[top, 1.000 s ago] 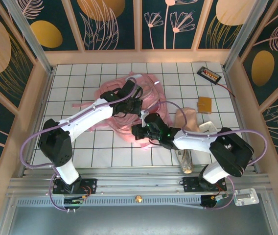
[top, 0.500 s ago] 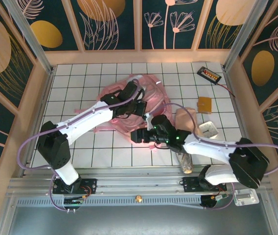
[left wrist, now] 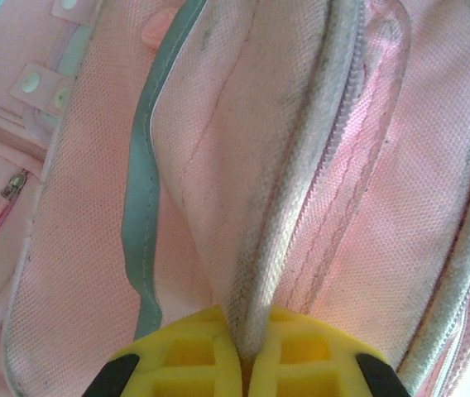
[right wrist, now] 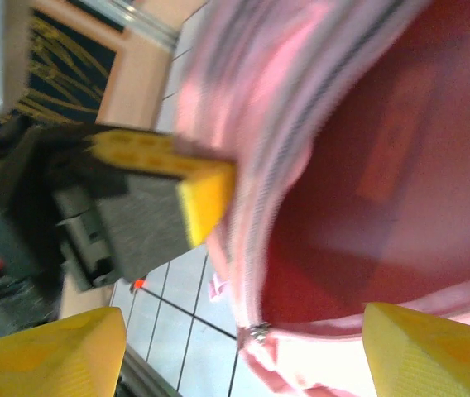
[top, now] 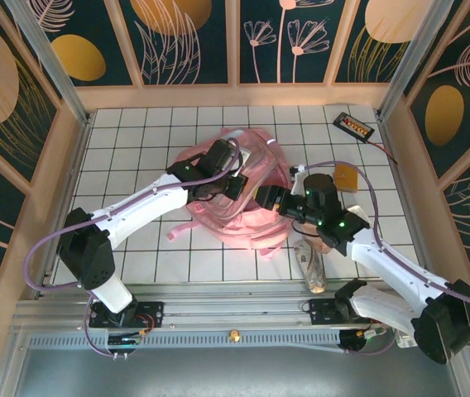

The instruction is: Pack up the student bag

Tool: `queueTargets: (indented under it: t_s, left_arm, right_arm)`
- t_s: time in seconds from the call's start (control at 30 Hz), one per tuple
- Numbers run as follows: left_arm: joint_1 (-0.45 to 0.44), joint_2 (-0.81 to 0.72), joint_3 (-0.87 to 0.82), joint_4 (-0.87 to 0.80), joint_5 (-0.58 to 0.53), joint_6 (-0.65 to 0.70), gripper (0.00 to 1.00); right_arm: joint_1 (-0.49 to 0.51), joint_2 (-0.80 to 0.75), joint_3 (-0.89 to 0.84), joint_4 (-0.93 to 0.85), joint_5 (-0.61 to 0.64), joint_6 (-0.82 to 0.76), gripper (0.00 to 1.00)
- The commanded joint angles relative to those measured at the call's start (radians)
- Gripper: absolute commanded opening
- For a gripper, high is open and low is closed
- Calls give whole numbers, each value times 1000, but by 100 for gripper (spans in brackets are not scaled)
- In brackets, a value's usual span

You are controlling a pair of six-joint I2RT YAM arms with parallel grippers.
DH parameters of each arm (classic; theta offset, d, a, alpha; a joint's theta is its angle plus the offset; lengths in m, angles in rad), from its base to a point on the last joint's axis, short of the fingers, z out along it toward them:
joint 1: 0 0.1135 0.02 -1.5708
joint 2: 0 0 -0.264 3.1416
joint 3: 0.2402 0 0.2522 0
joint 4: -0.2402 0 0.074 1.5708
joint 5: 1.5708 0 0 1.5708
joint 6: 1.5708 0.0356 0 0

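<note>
The student bag (top: 239, 222), soft and pink, lies crumpled mid-table with straps trailing toward the front. My left gripper (top: 233, 184) is shut on the bag's pale zipper rim; in the left wrist view its yellow pads (left wrist: 194, 356) pinch that rim between them, with pink fabric (left wrist: 78, 207) around. My right gripper (top: 265, 197) hovers open over the right side of the bag. From the right wrist, its fingers (right wrist: 45, 356) stand wide apart before the bag's gaping mouth and red lining (right wrist: 376, 165), nothing between them. The left gripper's yellow pad (right wrist: 206, 194) holds the rim there.
A black device (top: 353, 125) with a cable lies at the back right. A small brown square (top: 346, 176) sits by the right wall. A tan cylinder (top: 312, 271) lies near the front under my right arm. Wooden walls ring the tiled table (top: 136, 132).
My right gripper has opened and pulled back to the right, away from the bag's front edge. The left gripper kept its grip and shifted slightly right, drawing the bag with it.
</note>
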Motion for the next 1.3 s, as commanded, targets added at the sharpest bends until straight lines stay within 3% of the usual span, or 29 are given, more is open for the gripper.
queueTargets:
  t_s: [0.0,0.17,0.4,0.5,0.7,0.73,0.77,0.8,0.83,1.03,1.13,1.27]
  left_arm:
    - [13,-46,3,56,-50,84,0]
    - [13,-62,-27,76,-11,95,0]
    - [12,-48,-53,92,35,98,0]
    - [12,-49,-51,100,25,104,0]
    - [13,-66,-44,100,14,113,0]
    - [13,-78,-51,102,15,105,10]
    - [13,-90,-64,104,15,91,30]
    - [13,-115,-82,110,10,68,87]
    - [12,-143,-108,122,14,48,99]
    - [13,-459,-427,346,30,-162,99]
    - [13,-531,-539,364,66,-282,99]
    - [12,-512,-624,382,196,-407,81]
  right_arm:
    - [-52,37,28,8,-54,38,75]
    - [-141,124,73,124,-131,80,73]
    - [-144,270,173,182,-186,94,72]
    - [-144,316,178,211,-192,111,62]
    - [-140,386,160,318,-209,169,21]
    - [-140,395,160,332,-210,176,12]
    - [-136,401,161,348,-208,185,6]
    - [-134,406,165,368,-203,195,0]
    - [-130,410,174,376,-196,200,0]
    - [-98,433,281,364,-146,199,0]
    - [-76,446,320,351,-121,195,0]
    - [-56,474,366,326,-112,180,0]
